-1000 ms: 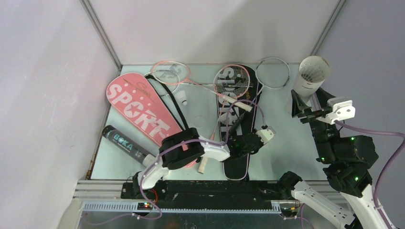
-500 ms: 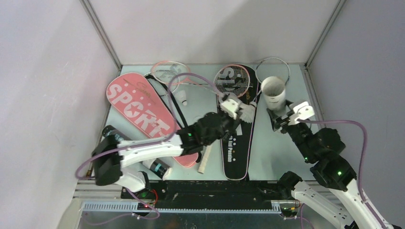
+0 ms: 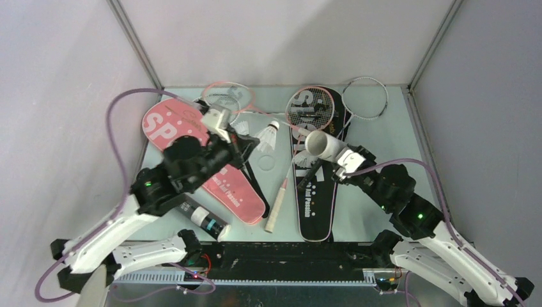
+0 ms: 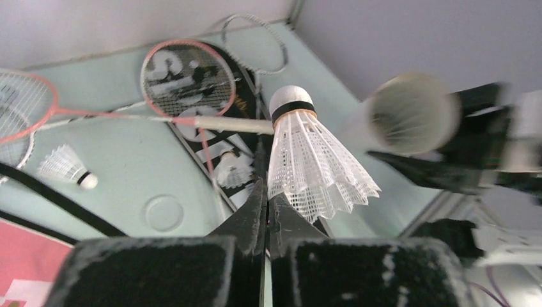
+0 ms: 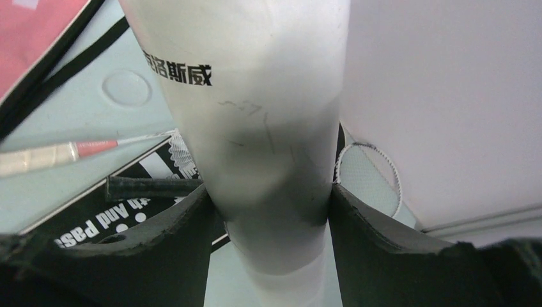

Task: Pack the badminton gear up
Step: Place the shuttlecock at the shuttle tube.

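My left gripper [image 3: 251,144] is shut on the skirt edge of a white plastic shuttlecock [image 3: 269,135], held above the table with its cork up, as the left wrist view shows [image 4: 312,160]. My right gripper [image 3: 337,164] is shut on a white shuttle tube [image 3: 321,146] and holds it tilted over the black "SPORT" cover [image 3: 315,201], open mouth facing the shuttlecock. In the right wrist view both fingers [image 5: 174,238] press the tube [image 5: 255,121]. The tube is blurred in the left wrist view [image 4: 409,112]. Two more shuttlecocks lie below, one on the table [image 4: 64,167] and one on the black cover [image 4: 233,171].
The pink "SPORT" cover [image 3: 238,195] lies left under my left arm, with a black shuttle tube [image 3: 203,218] by its near edge. Two pink rackets [image 3: 225,96] [image 3: 310,107] and a white racket [image 3: 365,97] lie at the back. A racket handle [image 3: 275,208] lies mid-table.
My left arm lifted the shuttlecock off the black cover and swung left. My right arm carried the white tube from the back right to above the black cover and tilted it.
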Robot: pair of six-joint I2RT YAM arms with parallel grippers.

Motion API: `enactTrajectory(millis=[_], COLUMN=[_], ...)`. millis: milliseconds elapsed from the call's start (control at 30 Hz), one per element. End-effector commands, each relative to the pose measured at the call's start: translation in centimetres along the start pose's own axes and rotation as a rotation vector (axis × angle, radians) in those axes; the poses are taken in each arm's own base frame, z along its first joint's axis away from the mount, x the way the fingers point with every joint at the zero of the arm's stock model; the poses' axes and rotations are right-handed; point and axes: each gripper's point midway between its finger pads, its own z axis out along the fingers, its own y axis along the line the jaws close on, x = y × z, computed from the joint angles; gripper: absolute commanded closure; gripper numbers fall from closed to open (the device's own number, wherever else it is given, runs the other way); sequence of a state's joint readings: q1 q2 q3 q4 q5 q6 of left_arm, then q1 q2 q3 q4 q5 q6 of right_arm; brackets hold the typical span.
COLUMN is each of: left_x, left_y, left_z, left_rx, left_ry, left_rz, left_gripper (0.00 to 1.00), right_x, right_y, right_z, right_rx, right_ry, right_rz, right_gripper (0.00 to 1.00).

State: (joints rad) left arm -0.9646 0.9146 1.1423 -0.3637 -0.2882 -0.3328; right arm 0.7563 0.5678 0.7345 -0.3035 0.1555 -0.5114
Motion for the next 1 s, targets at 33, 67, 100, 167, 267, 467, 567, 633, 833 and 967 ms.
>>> enactTrajectory(millis=[33,67,100,167,267,467,567,633,833,967], left_x=[-0.1,0.2,0.7,1.1,1.0,1.6,1.8,2.2,2.9,2.9], left_y=[-2.6,-2.9,-3.6,-4.1,-4.8,-6.1,-6.7,-6.9,-6.7,-6.5], left_z=[-6.2,-7.0,-7.6,-8.6,-9.3,-8.7,-8.3,-7.8,-5.6,-4.0], left_rx=[0.195,0.218,0.265,0.304,0.348,0.406,0.434,0.438,0.393,0.362], left_ry=[0.168,0.207,0.242,0.289,0.307,0.394,0.409,0.432,0.472,0.477], left_rz=[0.026,0.034,0.042,0.047,0.05,0.075,0.079,0.086,0.093,0.081], left_gripper=[1.0,1.0,1.0,1.0,1.0,1.0,1.0,1.0,1.0,1.0], right_x=[-2.7,-2.6,-2.7,-2.6,-2.6,-3.4,-3.8,-3.8,-4.7,-4.8], right_y=[0.0,0.2,0.3,0.5,1.3,2.4,2.9,3.1,3.9,4.6], right_z=[1.3,1.4,1.6,1.9,2.5,3.2,3.2,3.1,3.0,3.1], right_rx=[0.01,0.008,0.01,0.011,-0.023,-0.05,-0.069,-0.074,-0.099,-0.126], right_ry=[-0.116,-0.115,-0.114,-0.106,-0.109,-0.141,-0.156,-0.158,-0.199,-0.207], right_rz=[-0.182,-0.199,-0.206,-0.227,-0.266,-0.308,-0.335,-0.357,-0.38,-0.404], right_gripper=[0.47,0.47,0.47,0.47,0.47,0.47,0.47,0.47,0.47,0.47])
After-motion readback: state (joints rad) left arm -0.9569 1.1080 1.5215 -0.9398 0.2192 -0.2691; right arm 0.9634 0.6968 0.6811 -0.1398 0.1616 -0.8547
